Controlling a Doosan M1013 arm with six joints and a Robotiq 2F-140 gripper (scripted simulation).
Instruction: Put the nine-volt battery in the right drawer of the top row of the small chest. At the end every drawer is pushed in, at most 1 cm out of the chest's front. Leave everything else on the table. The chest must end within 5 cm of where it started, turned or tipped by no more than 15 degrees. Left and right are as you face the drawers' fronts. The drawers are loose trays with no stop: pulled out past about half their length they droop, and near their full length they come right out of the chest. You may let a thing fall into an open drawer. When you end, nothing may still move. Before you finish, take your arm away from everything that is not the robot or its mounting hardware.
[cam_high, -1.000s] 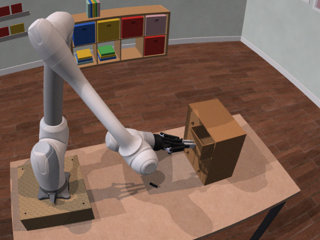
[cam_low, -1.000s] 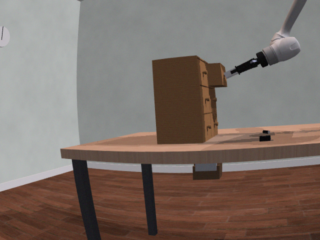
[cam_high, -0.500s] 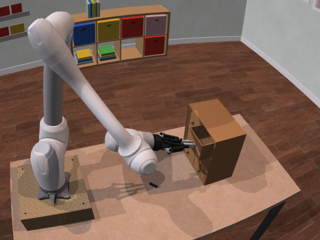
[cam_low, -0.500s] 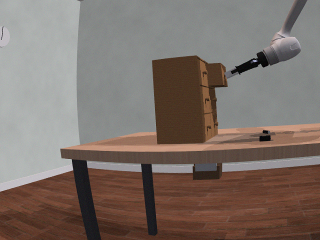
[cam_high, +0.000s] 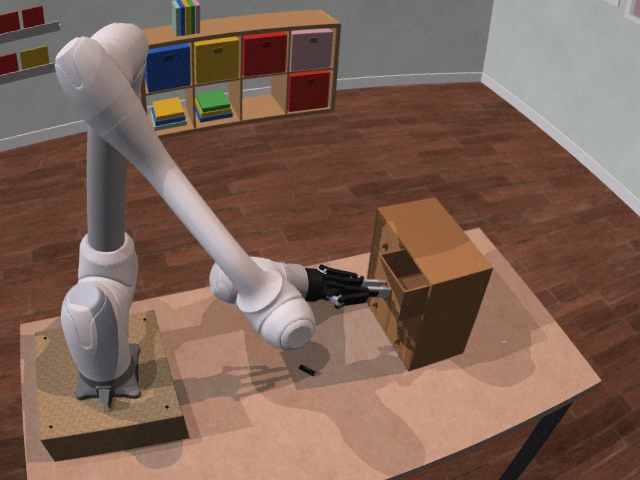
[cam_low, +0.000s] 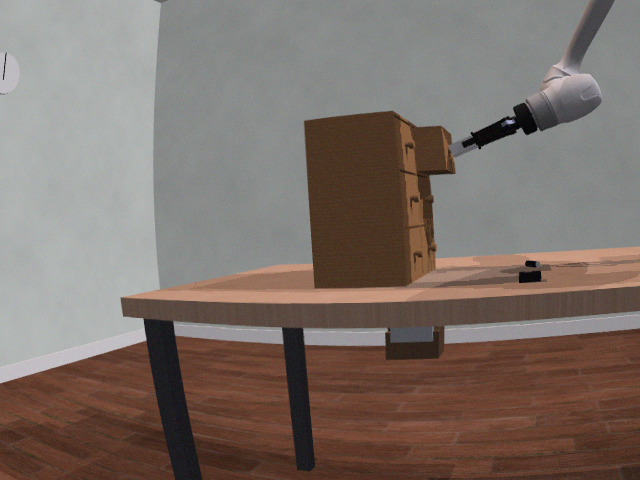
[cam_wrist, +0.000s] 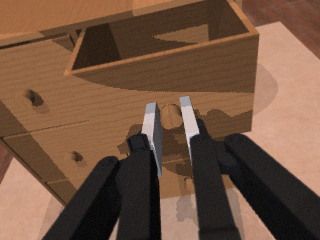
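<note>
The small chest (cam_high: 454, 315) (cam_low: 356, 201) (cam_wrist: 35, 17) stands upright on the table. Its top-row right drawer (cam_high: 405, 271) (cam_low: 431, 149) (cam_wrist: 165, 72) is pulled partly out and looks about level; its visible inside is empty. My gripper (cam_high: 387, 287) (cam_low: 451, 150) (cam_wrist: 170, 114) is slightly open, its fingertips either side of this drawer's round knob (cam_wrist: 171, 117), with a narrow gap showing at the left finger. A black block (cam_low: 529, 276), seemingly the nine-volt battery, lies on the table in the exterior view; in the top view the arm seems to hide it.
A small dark cylinder (cam_high: 307, 369) (cam_low: 532, 264) lies on the table (cam_high: 330, 434) (cam_low: 232, 286), in front of the chest. The other visible drawers look pushed in. The arm reaches over the table toward the chest's front. The cube shelf (cam_high: 289, 18) stands on the floor, well away.
</note>
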